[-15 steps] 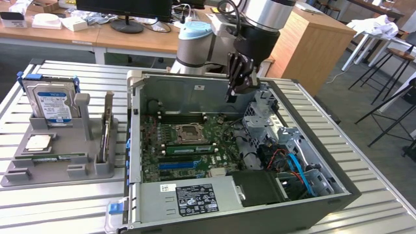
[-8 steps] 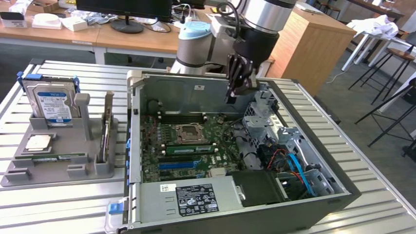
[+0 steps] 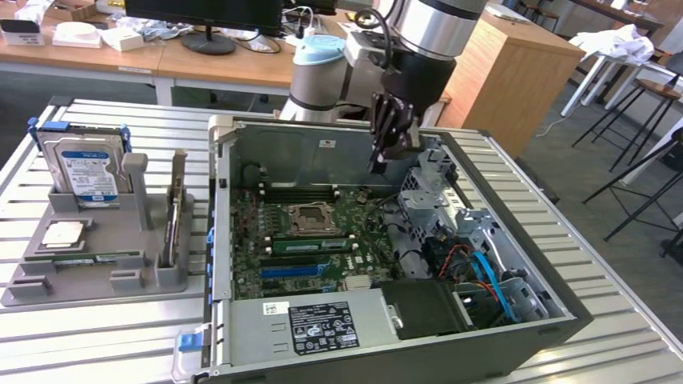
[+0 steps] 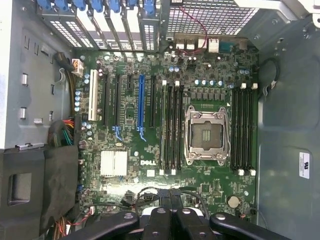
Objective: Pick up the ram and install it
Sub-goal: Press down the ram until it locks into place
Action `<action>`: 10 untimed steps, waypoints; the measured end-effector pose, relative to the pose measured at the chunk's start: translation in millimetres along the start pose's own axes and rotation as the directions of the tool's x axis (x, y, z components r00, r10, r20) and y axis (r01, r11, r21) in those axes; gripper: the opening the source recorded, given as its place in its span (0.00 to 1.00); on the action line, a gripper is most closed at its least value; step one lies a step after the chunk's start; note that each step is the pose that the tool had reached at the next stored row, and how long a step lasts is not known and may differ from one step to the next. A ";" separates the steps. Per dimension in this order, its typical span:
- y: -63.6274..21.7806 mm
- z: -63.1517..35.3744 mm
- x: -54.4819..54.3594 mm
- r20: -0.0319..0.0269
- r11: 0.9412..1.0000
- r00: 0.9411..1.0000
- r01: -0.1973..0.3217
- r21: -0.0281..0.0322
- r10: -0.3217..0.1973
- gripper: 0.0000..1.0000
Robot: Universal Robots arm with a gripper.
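A long green ram stick (image 3: 310,244) lies in a motherboard slot beside the empty processor socket (image 3: 310,217), inside the open computer case (image 3: 229,240). In the wrist view the same stick (image 4: 163,127) runs along the slot next to the socket (image 4: 206,134). My gripper (image 3: 378,164) hangs above the back of the case, well over the board and apart from the stick. Its fingers (image 4: 162,217) are pressed together, shut, and I see nothing between them. Another thin board (image 3: 173,214) stands on edge in the grey holder (image 3: 133,280) at the exterior view's left.
The holder also carries a blue-labelled hard drive (image 3: 88,172) and a square silver chip (image 3: 64,234). A drive cage (image 3: 449,200), cables (image 3: 485,268) and the power supply (image 3: 320,324) crowd the case. Everything stands on a slatted metal table (image 3: 96,344).
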State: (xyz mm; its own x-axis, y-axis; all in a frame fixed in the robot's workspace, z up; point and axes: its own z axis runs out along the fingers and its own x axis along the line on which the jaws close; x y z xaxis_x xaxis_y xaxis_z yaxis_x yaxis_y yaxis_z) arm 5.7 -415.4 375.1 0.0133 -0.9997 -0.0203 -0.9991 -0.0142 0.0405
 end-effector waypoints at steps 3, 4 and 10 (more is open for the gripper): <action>-0.1 1.4 0.0 0.000 1.000 1.000 0.000 0.000 0.000 0.10; -0.1 2.0 0.1 0.000 1.000 1.000 0.000 0.000 0.000 0.10; -0.3 6.9 0.2 0.000 1.000 1.000 0.000 0.000 0.000 0.10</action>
State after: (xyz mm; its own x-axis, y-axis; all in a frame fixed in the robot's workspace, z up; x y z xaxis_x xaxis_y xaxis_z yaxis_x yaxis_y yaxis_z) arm 5.7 -415.4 368.2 0.0134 -0.9997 -0.0202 -0.9991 -0.0142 0.0405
